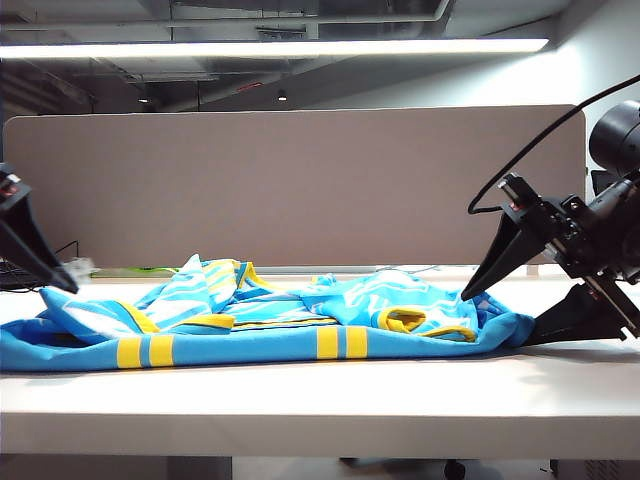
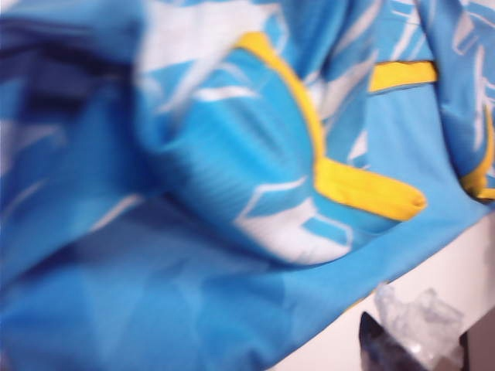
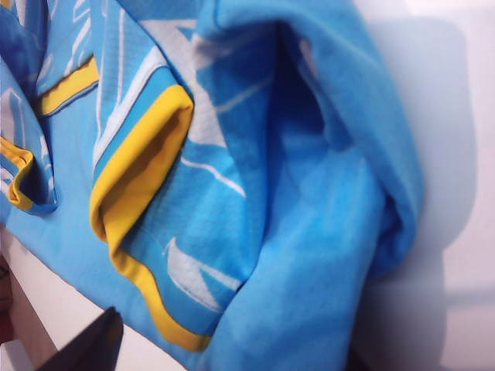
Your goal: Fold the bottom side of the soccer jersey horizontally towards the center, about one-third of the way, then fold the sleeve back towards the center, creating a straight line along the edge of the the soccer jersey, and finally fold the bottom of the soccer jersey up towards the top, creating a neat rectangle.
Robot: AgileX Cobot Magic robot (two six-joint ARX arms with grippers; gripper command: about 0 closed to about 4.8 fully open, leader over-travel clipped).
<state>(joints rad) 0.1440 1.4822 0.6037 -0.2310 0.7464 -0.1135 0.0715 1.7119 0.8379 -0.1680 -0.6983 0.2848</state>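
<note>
White tabletop before a beige partition: the sky-blue soccer jersey with yellow trim (image 1: 270, 325) is lying rumpled across it.
The left gripper (image 1: 40, 262) and right gripper (image 1: 520, 300), both spread wide and empty, are flanking its ends; pinching matching corners evenly should keep the fold straight.

No words, numbers, brand marks or signs can be read anywhere. The soccer jersey (image 1: 270, 320) shows only yellow bars, yellow trim and white brush strokes on blue, and no lettering is legible in any view. The left gripper (image 1: 40, 262) and the right gripper (image 1: 500, 310) carry small markings too blurred to make out
</note>
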